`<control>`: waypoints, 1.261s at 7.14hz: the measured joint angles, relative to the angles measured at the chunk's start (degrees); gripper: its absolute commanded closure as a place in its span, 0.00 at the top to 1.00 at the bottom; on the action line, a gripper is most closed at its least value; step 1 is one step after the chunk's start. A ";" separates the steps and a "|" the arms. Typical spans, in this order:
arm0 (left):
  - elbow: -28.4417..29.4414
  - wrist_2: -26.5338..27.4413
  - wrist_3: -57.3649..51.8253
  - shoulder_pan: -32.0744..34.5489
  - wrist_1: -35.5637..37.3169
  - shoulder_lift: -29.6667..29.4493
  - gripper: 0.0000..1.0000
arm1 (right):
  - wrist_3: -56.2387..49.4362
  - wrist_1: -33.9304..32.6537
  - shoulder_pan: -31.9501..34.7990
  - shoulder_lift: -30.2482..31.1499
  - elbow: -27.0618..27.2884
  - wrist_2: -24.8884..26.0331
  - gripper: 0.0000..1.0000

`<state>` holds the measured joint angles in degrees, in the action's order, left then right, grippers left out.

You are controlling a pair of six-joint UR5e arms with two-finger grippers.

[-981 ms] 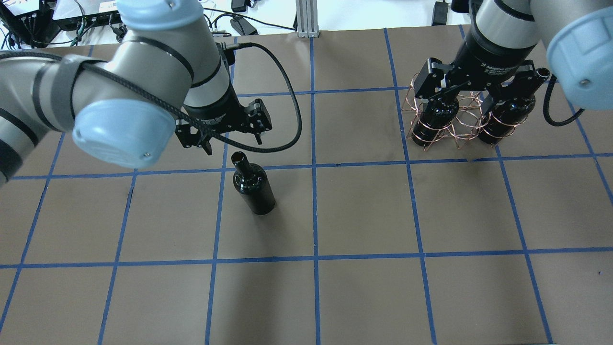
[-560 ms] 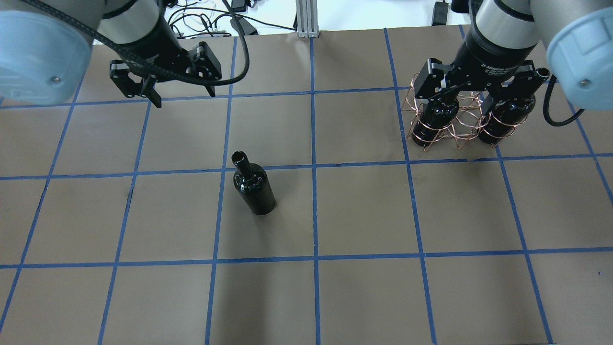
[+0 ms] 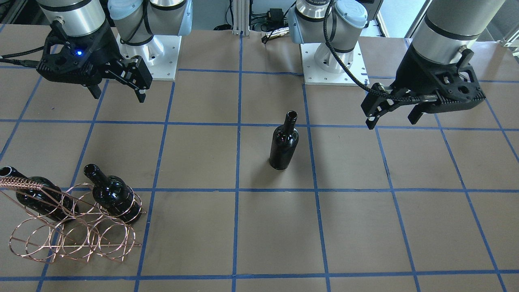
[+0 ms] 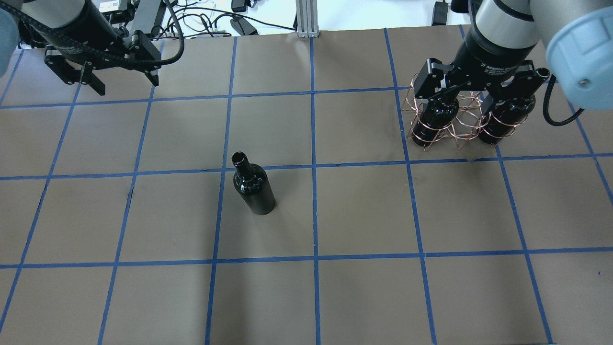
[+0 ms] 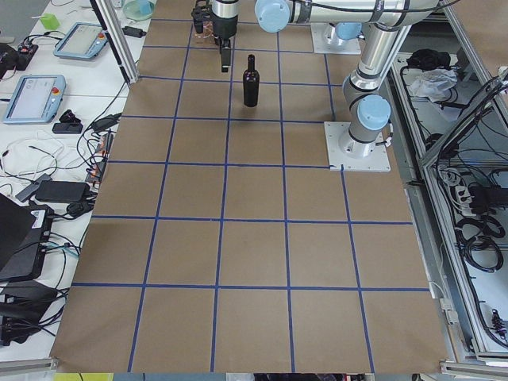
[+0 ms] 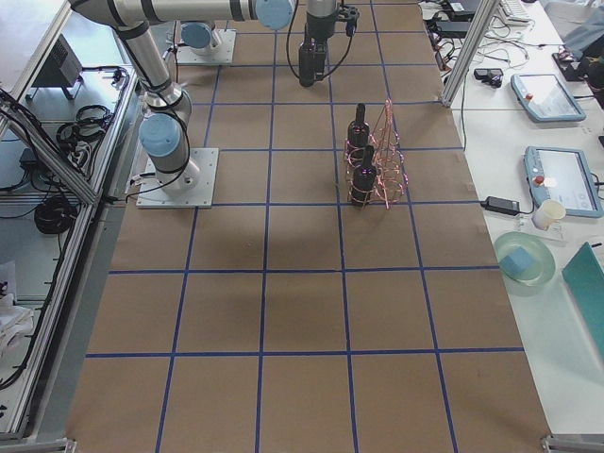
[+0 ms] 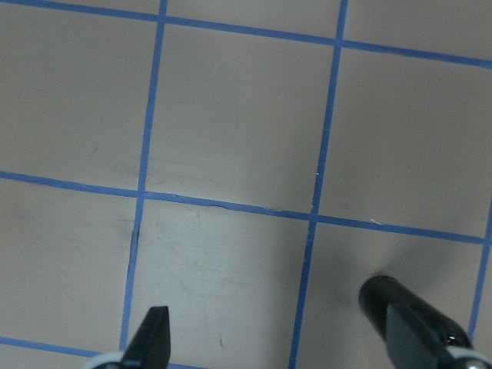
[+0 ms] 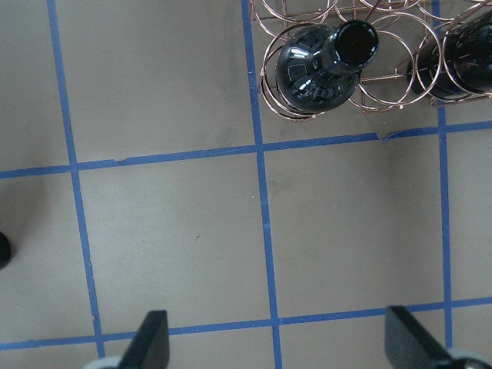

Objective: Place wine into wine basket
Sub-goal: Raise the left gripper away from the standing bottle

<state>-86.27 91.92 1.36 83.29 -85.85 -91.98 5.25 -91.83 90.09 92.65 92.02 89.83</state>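
Observation:
One black wine bottle [image 4: 254, 187] stands upright alone on the brown table, also in the front view [image 3: 284, 142] and partly behind a finger in the left wrist view [image 7: 377, 296]. The copper wire basket [image 4: 462, 130] stands at the far right and holds two more black bottles [image 3: 115, 196] [image 3: 36, 198]. My left gripper [image 4: 127, 85] is open and empty, raised far to the left of the lone bottle. My right gripper [image 4: 474, 88] is open and empty, hovering high by the basket [image 8: 384, 77]; its wrist view looks down on the basketed bottles [image 8: 319, 65].
Blue tape lines divide the table into squares. Both robot bases [image 3: 332, 61] stand at the table's robot-side edge. Cables and boxes [image 4: 230, 19] lie beyond the far edge. The basket's twisted handle [image 3: 20, 183] rises above its loops.
My left gripper has drawn away from just behind the lone bottle, going far left and back, still open. The bottle, the basket and my right gripper have not moved.

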 measured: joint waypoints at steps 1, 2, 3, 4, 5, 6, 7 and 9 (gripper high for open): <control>-0.28 1.24 -1.55 -0.11 -0.05 0.23 1.00 | -0.04 0.01 0.00 0.01 0.00 0.00 1.00; -0.62 1.65 -2.29 0.03 -0.14 0.42 1.00 | -0.08 0.05 0.00 0.00 0.00 0.00 1.00; -0.99 1.79 -2.55 0.14 -0.47 0.73 1.00 | -0.12 0.07 0.00 0.00 0.00 0.00 1.00; -1.17 1.86 -2.64 0.17 -0.95 0.98 1.00 | -0.14 0.07 0.00 -0.01 0.00 0.00 1.00; -1.26 1.96 -2.67 0.20 -1.35 1.13 1.00 | -0.15 0.07 0.00 0.00 0.00 0.00 1.00; -1.36 2.03 -2.68 0.20 -1.57 1.22 1.00 | -0.14 0.08 0.00 0.04 0.02 0.00 1.00; -1.68 2.02 -2.68 0.21 -1.65 1.37 1.00 | -0.10 0.08 0.02 0.12 0.06 0.00 1.00; -2.79 1.96 -2.68 0.21 -1.81 2.12 1.00 | 0.09 0.06 0.24 0.18 0.08 0.00 1.00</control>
<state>-89.06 93.88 -1.32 83.50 -87.65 -89.85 5.34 -91.78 90.33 92.83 92.11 89.82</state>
